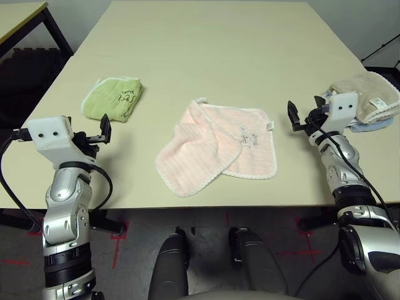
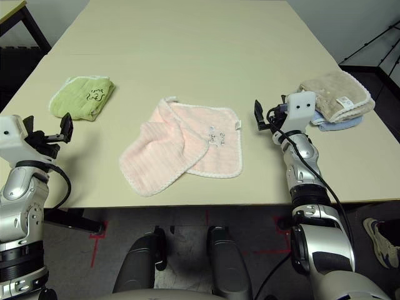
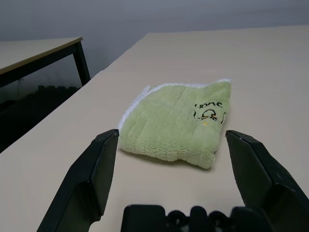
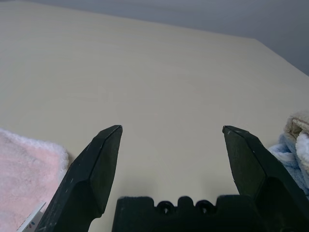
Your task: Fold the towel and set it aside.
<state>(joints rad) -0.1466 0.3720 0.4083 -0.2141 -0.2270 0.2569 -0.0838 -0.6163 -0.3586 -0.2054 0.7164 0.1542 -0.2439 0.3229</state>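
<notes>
My open right end effector [image 1: 299, 117] sits just beside the half-folded pale pink terry towel [image 1: 219, 147]; my open left end effector [image 1: 100, 133] hangs farther off.

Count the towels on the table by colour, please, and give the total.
Pink towel: 1
Green towel: 1
Beige towel: 1
Blue towel: 1
Total: 4
</notes>
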